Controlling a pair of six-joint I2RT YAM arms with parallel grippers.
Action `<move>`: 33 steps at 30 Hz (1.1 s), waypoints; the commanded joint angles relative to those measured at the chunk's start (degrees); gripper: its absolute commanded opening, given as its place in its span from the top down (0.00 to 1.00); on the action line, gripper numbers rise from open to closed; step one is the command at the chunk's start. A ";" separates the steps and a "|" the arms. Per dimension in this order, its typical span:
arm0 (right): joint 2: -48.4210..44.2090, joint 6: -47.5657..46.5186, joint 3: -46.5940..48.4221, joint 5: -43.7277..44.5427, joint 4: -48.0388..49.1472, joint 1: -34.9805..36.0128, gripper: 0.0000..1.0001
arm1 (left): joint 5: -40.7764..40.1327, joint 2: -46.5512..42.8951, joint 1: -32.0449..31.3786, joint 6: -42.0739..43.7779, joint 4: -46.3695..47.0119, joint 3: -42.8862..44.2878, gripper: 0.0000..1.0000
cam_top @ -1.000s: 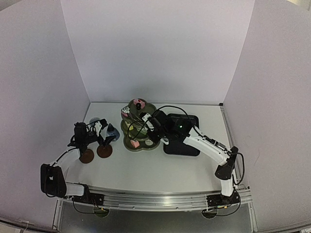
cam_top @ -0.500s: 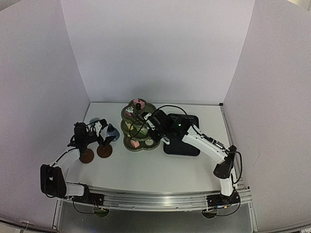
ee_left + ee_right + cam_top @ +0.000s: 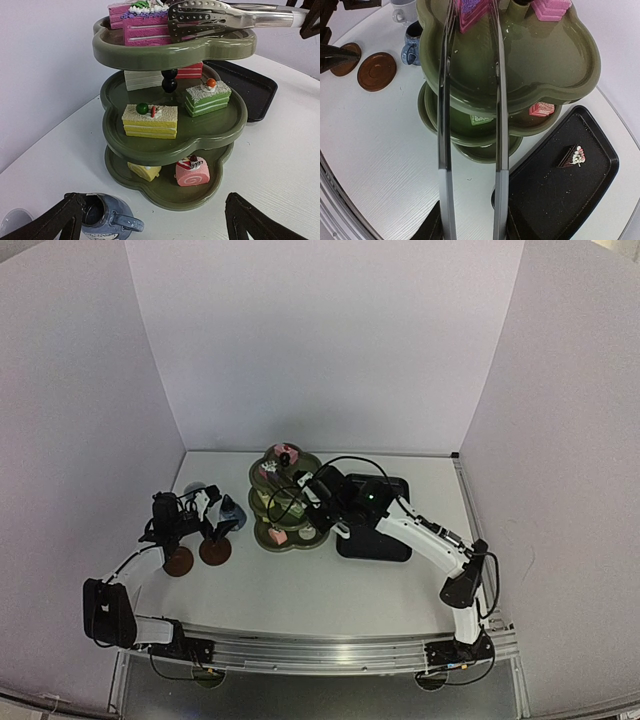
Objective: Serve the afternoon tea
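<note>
- Right wrist: right gripper [image 3: 323,490] clenches thin metal tongs [image 3: 498,125]; pink layered cake slice [image 3: 470,17] lies dead ahead between their blades, atop olive-green three-tier lobed stand [image 3: 545,70].
- Left gripper [image 3: 152,222] spread, empty, farther away.

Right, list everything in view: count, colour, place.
stand: one, olive green, centre.
cakes: eight visible, mixed colours, on its tiers.
chocolate slice: one, brown, on tray.
tray: one, black, right of stand.
jug: one, blue, left of stand.
cup: one, pale, beside jug.
coasters: two, brown, near jug.
tongs: one, metal, tips around top-tier pink cake.
table: one, white, under everything.
left pincer: one, black, open, facing stand.
right pincer: one, black, shut on tongs.
</note>
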 commanded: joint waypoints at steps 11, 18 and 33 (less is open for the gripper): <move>-10.34 2.96 -3.46 -1.38 -1.08 -0.08 0.68 | 0.31 -1.04 -0.19 0.48 -0.13 0.68 0.01; -16.84 5.91 -9.34 -1.23 -2.36 -0.06 0.69 | -0.20 -0.60 -0.17 1.16 -0.08 1.45 0.01; -31.83 27.48 -31.73 16.69 -2.35 -4.89 0.70 | 0.55 -0.02 -0.26 0.52 1.35 1.05 0.01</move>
